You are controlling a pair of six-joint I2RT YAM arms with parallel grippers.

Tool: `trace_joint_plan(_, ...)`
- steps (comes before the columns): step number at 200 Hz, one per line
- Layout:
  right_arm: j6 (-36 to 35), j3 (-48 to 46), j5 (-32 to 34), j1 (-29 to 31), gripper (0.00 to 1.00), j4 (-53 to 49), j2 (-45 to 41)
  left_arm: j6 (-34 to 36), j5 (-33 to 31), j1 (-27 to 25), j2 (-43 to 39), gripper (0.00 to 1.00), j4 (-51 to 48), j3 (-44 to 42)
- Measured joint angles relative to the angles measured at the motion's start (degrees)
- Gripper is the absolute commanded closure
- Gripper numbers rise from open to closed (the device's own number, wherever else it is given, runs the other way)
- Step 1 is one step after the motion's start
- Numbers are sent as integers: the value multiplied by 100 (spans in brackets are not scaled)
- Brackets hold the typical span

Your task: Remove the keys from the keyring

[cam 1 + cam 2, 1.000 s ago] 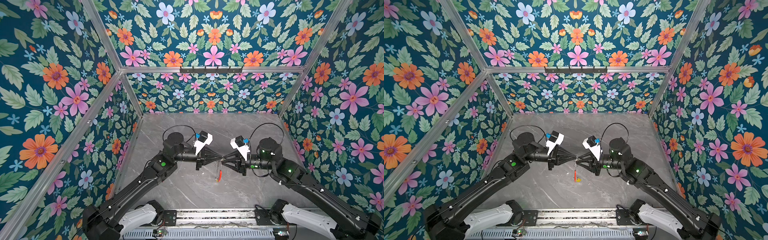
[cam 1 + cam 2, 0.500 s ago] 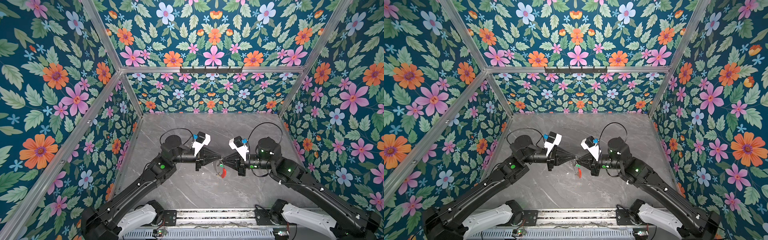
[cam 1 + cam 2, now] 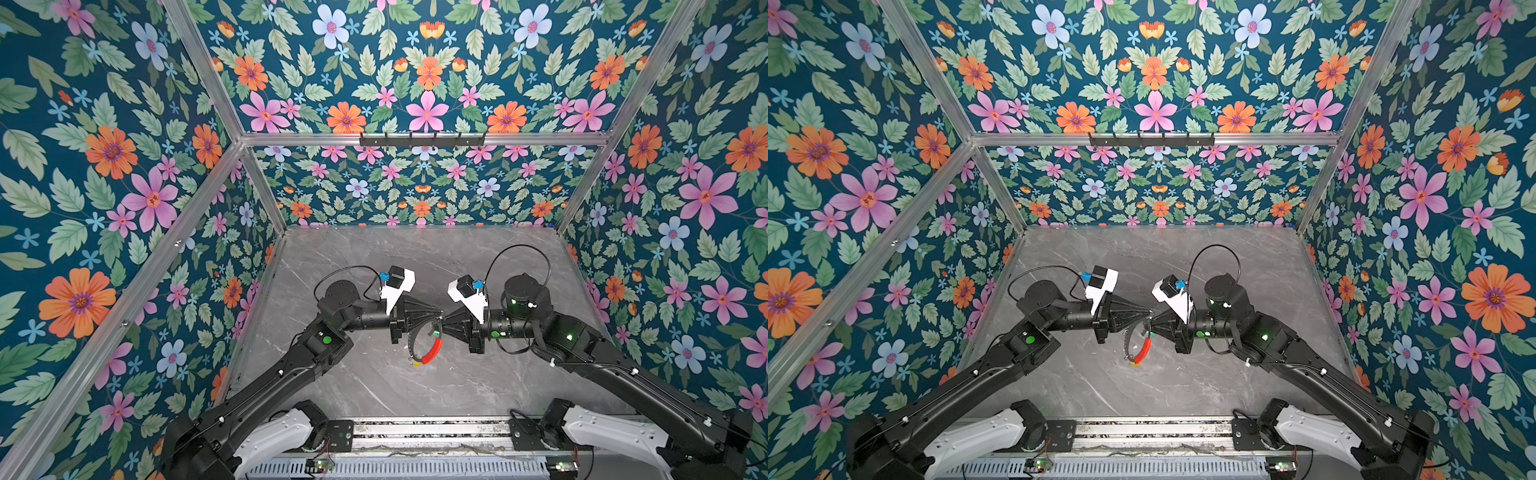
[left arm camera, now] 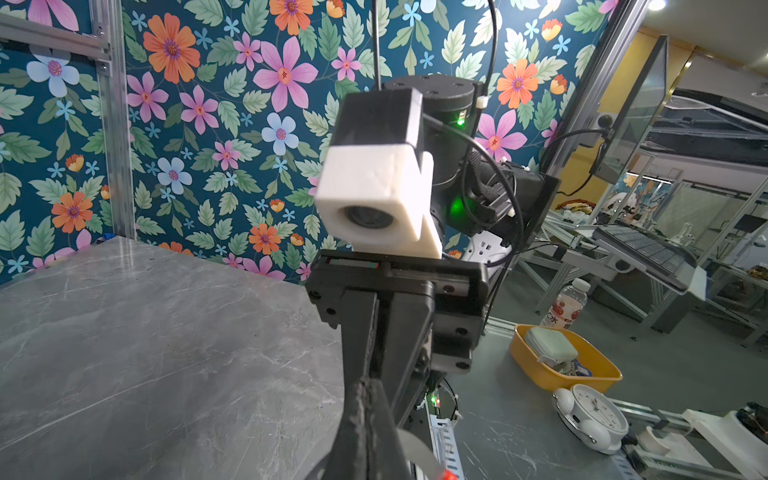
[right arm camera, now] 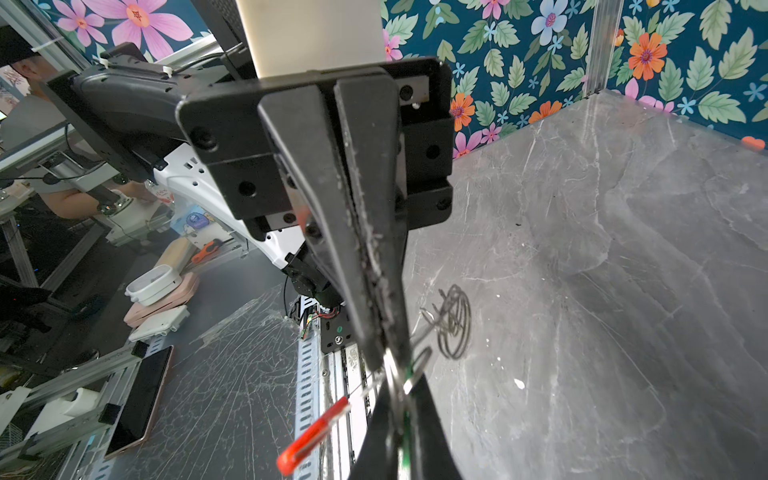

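Right gripper [image 3: 444,327] has just clamped the green key [image 3: 435,333], 2 o'clock on the keyring [image 3: 432,350]; left gripper [image 3: 438,314] pinches the wire, so separation looks ready to start.

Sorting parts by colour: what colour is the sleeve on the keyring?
Red; the sleeve shows best in a top view.

In both top views the yellow key [image 3: 417,363] and green key [image 3: 436,333] are 2 specks on the keyring [image 3: 433,350], too small to read. My right gripper [image 5: 402,411] runs off its wrist view's edge, its pinch blurred, perhaps on the green key.
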Motion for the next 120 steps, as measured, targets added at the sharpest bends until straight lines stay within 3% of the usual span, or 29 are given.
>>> trace_joint_plan(120, -2, 133, -39, 74, 100, 343, 254, -380, -225, 9, -114, 100, 881, -319)
